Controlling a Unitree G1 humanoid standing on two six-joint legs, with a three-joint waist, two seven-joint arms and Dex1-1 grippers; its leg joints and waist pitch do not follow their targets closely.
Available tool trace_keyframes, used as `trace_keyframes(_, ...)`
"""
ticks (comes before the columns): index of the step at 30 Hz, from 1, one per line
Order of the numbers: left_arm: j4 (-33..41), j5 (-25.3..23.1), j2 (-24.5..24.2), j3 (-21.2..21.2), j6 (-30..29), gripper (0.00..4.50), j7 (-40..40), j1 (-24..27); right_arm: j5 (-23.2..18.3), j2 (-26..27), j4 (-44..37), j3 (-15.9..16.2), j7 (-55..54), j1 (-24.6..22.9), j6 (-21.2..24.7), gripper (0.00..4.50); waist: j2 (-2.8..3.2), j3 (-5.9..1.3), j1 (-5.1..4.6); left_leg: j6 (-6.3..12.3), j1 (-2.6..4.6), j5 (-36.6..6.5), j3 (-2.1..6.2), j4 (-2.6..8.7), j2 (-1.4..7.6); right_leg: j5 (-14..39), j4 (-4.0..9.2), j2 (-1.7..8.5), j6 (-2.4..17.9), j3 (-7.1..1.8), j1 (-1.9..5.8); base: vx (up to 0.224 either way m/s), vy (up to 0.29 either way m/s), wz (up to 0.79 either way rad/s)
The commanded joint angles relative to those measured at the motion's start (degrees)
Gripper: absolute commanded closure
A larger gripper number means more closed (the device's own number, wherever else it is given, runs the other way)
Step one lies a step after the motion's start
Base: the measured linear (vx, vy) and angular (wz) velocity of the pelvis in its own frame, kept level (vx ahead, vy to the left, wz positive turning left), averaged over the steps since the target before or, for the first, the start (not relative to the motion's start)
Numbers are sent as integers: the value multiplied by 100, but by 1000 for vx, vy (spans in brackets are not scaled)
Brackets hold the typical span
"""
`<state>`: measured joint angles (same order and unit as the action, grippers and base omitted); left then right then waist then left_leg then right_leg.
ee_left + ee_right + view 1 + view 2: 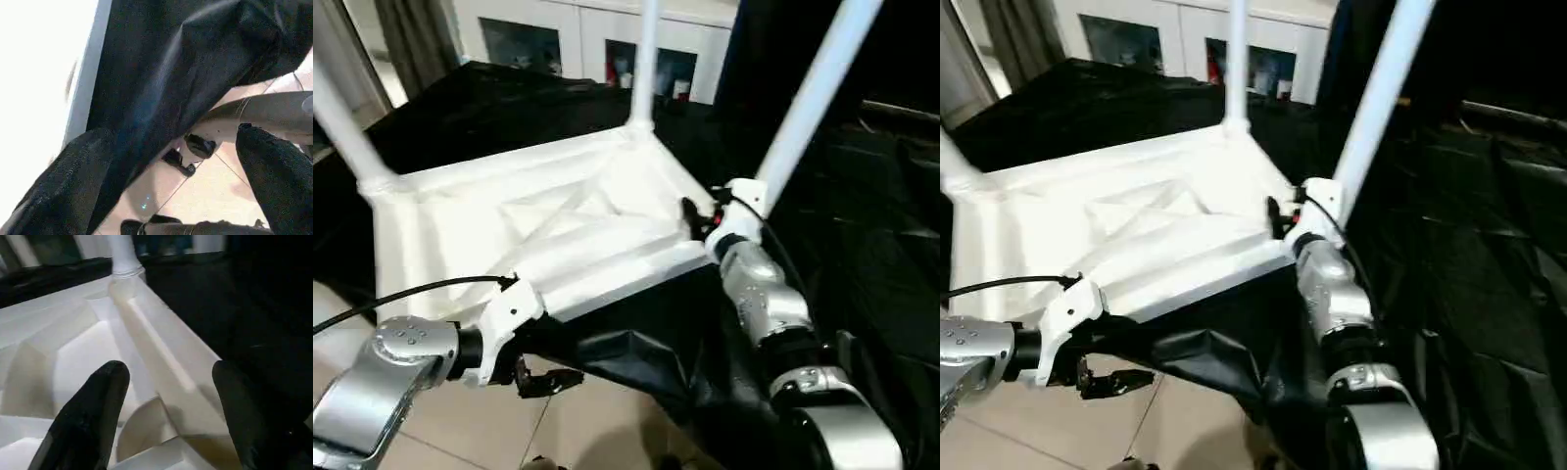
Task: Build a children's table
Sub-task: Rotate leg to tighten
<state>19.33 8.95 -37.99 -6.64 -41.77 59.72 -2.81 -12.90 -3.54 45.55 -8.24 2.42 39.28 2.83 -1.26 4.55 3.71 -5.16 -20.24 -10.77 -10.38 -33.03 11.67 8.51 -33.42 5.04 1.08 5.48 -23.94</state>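
A white plastic tabletop point(558, 235) lies upside down, ribbed underside up, on a worktop point(489, 108) draped in black cloth. Four white legs point(813, 98) stand upright in its corner sockets. The right end effector point(166, 396) hovers over the near right corner, fingers point(93, 406) spread apart either side of the rim, gripping nothing. The left end effector point(543, 377) hangs below the near edge over the tiled floor point(597, 421), open and empty. No readable writing or labels appear.

We see a plain white tabletop point(548, 230) with white legs point(808, 103), a black cloth point(636, 352) by our silver-armed grippers, beige floor tiles point(578, 421) below.
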Motion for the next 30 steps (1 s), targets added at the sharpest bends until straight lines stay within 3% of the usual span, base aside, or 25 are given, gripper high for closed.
trace_keyframes(1,23,-79,-134,31,-60,0,-142,1,-25,-440,253,-487,-343,115,-269,140,72,-319,-48,-49,127,-1557,-14,416,105,1837,337,227,852,-326,197,0,0,0)
trace_keyframes(7,-127,-142,-118,-35,174,0,-288,-87,-29,-1088,707,-742,-416,288,-522,140,64,-337,64,-9,85,-1390,-52,371,90,1579,284,212,899,-337,202,0,0,0)
trace_keyframes(8,-199,-169,-77,-34,285,0,-326,-145,-41,-1275,798,-806,-447,320,-554,140,46,-337,49,-14,28,-1411,-32,370,84,1660,266,216,869,-325,248,0,0,0)
trace_keyframes(10,-281,-175,-5,-14,477,0,-382,-227,-37,-1496,950,-885,-522,371,-620,140,44,-347,55,-7,50,-1418,-47,349,78,1683,279,210,852,-320,226,0,0,0)
trace_keyframes(14,-320,-111,94,25,728,0,-434,-301,-43,-1711,1177,-1008,-609,452,-717,140,15,-355,50,30,9,-1353,-46,336,68,1710,277,216,786,-311,257,0,0,0)
trace_keyframes(20,-66,245,47,95,987,0,-222,-23,-54,-1902,1395,-1071,-553,432,-861,140,32,-356,13,141,-21,-1283,-50,317,64,1544,253,215,911,-295,267,0,0,0)
trace_keyframes(23,-12,391,11,368,1196,0,-156,258,-116,-1804,1102,-1020,-158,252,-777,140,30,-342,-48,203,-33,-1391,-49,317,66,1635,280,207,905,-286,263,0,0,0)
trace_keyframes(26,-84,544,41,754,1657,0,-115,526,-36,-1705,499,-717,352,-132,-676,140,23,-319,-67,297,-53,-1383,-37,328,73,1720,307,201,845,-283,266,0,0,0)
trace_keyframes(28,-113,606,78,862,1850,0,-87,582,-28,-1680,350,-659,447,-232,-648,140,35,-319,-74,295,-27,-1453,-36,345,94,1827,321,198,850,-288,249,0,0,0)
trace_keyframes(30,-260,941,408,1425,2355,0,-250,693,-162,-1516,-512,-534,530,-830,-401,140,48,-293,-68,263,-24,-1535,-43,352,88,1883,342,198,863,-299,244,0,0,0)
